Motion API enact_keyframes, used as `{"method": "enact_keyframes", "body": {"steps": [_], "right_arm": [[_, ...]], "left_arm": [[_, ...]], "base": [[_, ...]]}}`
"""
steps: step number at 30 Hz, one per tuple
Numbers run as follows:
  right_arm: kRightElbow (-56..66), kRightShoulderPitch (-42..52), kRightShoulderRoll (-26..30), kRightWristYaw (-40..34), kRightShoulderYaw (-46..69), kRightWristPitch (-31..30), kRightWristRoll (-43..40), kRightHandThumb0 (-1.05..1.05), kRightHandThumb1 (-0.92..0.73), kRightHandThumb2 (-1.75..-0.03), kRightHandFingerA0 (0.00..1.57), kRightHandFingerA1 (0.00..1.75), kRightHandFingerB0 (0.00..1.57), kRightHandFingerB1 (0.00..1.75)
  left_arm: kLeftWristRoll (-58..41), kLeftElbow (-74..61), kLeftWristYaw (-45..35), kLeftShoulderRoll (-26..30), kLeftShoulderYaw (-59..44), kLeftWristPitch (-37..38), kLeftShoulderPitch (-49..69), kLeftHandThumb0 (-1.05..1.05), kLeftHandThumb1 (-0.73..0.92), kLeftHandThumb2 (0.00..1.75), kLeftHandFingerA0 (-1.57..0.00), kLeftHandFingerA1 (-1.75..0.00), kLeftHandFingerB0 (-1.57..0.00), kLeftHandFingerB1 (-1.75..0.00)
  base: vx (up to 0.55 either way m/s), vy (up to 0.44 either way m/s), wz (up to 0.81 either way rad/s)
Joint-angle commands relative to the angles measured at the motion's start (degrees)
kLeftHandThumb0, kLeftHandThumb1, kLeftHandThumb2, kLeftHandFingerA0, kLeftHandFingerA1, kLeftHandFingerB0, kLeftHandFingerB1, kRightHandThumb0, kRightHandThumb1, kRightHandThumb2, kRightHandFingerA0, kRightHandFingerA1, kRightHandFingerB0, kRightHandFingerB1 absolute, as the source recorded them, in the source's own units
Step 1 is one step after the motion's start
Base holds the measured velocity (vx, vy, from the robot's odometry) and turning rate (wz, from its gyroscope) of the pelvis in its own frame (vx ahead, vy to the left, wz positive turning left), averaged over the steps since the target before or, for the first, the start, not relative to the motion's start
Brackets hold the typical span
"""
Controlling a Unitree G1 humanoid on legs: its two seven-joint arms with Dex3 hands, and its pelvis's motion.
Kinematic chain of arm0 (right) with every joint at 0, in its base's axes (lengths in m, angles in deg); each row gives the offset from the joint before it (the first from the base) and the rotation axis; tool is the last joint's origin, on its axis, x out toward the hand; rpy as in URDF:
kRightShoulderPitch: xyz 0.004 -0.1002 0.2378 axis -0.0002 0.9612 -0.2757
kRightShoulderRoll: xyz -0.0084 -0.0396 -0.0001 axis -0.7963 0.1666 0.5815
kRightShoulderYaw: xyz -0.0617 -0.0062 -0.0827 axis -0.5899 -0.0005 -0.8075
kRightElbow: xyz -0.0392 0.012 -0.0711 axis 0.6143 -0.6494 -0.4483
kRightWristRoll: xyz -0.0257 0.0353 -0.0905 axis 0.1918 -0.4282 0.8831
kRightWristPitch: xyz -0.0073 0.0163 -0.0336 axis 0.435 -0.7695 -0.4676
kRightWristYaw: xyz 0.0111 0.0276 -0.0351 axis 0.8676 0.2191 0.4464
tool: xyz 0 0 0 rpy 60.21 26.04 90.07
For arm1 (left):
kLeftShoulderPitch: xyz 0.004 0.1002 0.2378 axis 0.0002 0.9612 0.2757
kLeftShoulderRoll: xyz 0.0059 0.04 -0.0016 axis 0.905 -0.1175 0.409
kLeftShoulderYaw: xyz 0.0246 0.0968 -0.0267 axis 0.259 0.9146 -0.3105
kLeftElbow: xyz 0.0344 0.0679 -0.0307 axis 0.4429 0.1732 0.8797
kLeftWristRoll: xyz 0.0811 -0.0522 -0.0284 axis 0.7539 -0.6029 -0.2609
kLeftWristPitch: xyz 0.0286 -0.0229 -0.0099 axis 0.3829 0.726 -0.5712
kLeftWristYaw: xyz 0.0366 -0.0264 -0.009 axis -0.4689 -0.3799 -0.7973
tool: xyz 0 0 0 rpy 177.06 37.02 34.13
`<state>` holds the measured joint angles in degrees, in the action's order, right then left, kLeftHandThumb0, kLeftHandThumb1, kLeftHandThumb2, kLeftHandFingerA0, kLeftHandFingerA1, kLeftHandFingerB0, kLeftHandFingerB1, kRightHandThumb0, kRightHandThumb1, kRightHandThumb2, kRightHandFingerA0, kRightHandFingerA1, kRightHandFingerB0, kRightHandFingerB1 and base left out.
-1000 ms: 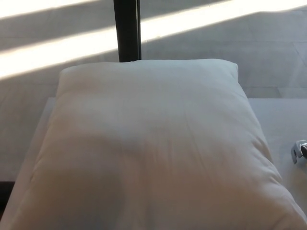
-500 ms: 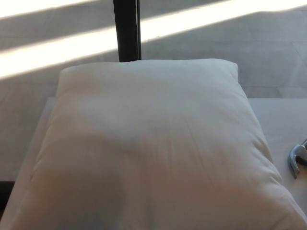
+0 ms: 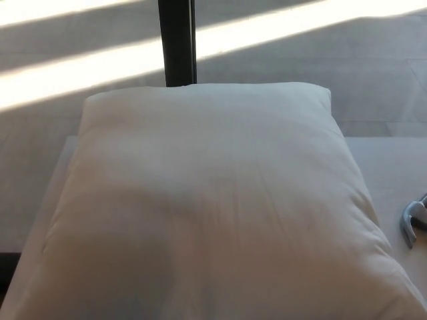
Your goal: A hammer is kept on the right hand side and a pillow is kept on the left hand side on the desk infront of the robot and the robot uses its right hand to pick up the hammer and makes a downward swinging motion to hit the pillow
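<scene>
Big soft white pillow (image 3: 213, 207) lying flat on a white desk (image 3: 390, 167), filling most of it. Shiny metal hammer head (image 3: 412, 223) peeking in at the right edge. Sunny stripes across the grey floor (image 3: 80, 73); dark post (image 3: 177, 41) behind. No hands showing. No writing anywhere.

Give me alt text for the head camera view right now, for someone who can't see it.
A large white pillow fills most of the view, lying on a pale desk. At the right edge, beside the pillow, only the metal head of a hammer shows. Neither robot hand is in view; behind the desk are a sunlit floor and a dark post.
</scene>
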<state>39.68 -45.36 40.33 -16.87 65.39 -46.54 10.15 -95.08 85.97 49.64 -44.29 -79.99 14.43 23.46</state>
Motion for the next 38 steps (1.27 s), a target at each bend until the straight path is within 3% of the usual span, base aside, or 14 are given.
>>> {"method": "enact_keyframes", "body": {"steps": [1,2,3,4,5,14,17,26,30,34,35,36,37,38], "right_arm": [[-4.0,8.8,-3.6,7.4,28.2,5.7,-19.7,-0.87,-0.88,-0.8,0.0,0.0,0.0,0.0],[-4.0,8.8,-3.8,7.5,28.5,5.6,-19.6,-0.87,-0.88,-0.8,0.0,0.0,0.0,0.0],[-4.3,9.4,-4.5,5.5,30.8,6.6,-19.7,-0.93,-0.67,-0.96,0.0,0.0,0.0,0.01],[-4.9,10.3,-5.5,2.5,34.3,8.0,-19.9,-0.93,-0.67,-0.96,0.0,0.0,0.0,0.01],[-6.8,10.4,-5.9,0.0,38.1,8.0,-20.7,-1.02,-0.78,-1.13,0.0,0.1,0.0,0.0],[-29.0,7.2,-3.1,-9.6,57.3,11.9,-29.3,-0.99,-0.81,-1.09,0.0,0.07,0.0,0.0],[-33.1,7.3,-2.5,-11.5,57.3,12.4,-27.5,-1.01,-0.85,-1.13,0.0,0.07,0.0,0.0],[-41.0,7.3,-5.7,-4.1,57.9,13.2,-27.5,-0.9,-0.69,-0.96,0.0,0.08,0.0,0.0],[-39.0,7.6,-12.4,0.6,56.0,10.8,-26.6,-0.87,-0.63,-0.91,0.0,0.06,0.0,0.0],[-39.5,5.8,-13.7,-3.2,54.2,10.1,-24.7,-0.76,-0.61,-0.98,0.0,0.24,0.0,0.16],[-39.6,4.6,-13.3,-5.0,52.9,9.0,-23.9,-0.84,-0.69,-1.01,0.0,0.22,0.0,0.1],[-40.1,4.2,-13.0,-4.8,52.0,9.5,-23.4,-0.74,-0.82,-0.66,0.0,0.22,0.0,0.06],[-40.3,3.7,-12.8,-5.2,51.4,10.0,-23.1,-0.81,-0.69,-1.02,0.0,0.2,0.0,0.12],[-40.2,3.3,-12.7,-5.8,51.1,9.8,-23.1,-0.81,-0.69,-1.02,0.0,0.2,0.0,0.12]], "left_arm": [[-0.5,0.5,0.0,1.2,0.0,0.4,-0.2,-0.56,0.63,0.59,-0.72,-0.56,-0.65,-0.46],[-0.5,0.5,0.0,1.2,0.0,0.4,-0.2,-0.56,0.63,0.59,-0.72,-0.56,-0.65,-0.46],[-0.5,0.6,0.1,1.3,0.0,0.2,-0.3,-0.55,0.63,0.59,-0.73,-0.55,-0.65,-0.46],[-0.5,0.6,0.3,1.3,-0.1,0.0,-0.4,-0.55,0.63,0.59,-0.73,-0.55,-0.65,-0.46],[-0.7,0.6,0.6,1.2,-0.3,0.1,-0.1,-0.58,0.61,0.59,-0.72,-0.55,-0.66,-0.47],[-0.5,0.0,0.9,1.6,-0.1,0.1,-0.5,-0.56,0.62,0.59,-0.71,-0.54,-0.65,-0.47],[-0.7,0.3,0.8,1.5,-0.3,0.1,-0.3,-0.56,0.62,0.59,-0.71,-0.55,-0.65,-0.47],[-0.6,1.1,1.5,1.5,-0.4,-0.5,-0.6,-0.55,0.62,0.59,-0.71,-0.54,-0.64,-0.47],[-0.6,1.2,1.7,1.5,-0.3,-0.8,-1.1,-0.54,0.63,0.59,-0.72,-0.55,-0.65,-0.47],[-0.1,1.4,1.6,1.5,0.2,-0.4,-1.5,-0.62,0.61,0.59,-0.67,-0.54,-0.65,-0.47],[-0.1,0.8,1.7,1.8,0.3,-0.3,-2.2,-0.67,0.6,0.59,-0.65,-0.52,-0.61,-0.44],[-0.2,0.4,1.6,1.9,0.3,-0.2,-2.8,-0.66,0.6,0.59,-0.67,-0.53,-0.6,-0.43],[-0.5,0.1,1.1,1.9,0.3,0.0,-3.7,-0.68,0.46,0.89,-0.67,-0.65,-0.58,-0.58],[-0.7,-0.1,0.6,1.9,0.2,0.3,-4.3,-0.68,0.46,0.89,-0.67,-0.65,-0.58,-0.58]], "base": [[0.0,0.0,0.0],[0.0,0.0,0.0],[0.0,0.0,0.0],[0.0,0.0,0.0],[0.0,0.0,0.0],[0.0,0.0,0.0],[0.0,0.0,0.0],[0.0,0.0,0.0],[0.0,0.0,0.0],[0.0,0.0,0.0],[0.0,0.0,0.0],[0.0,0.0,0.0],[0.0,0.0,0.0],[0.0,0.0,0.0]]}}
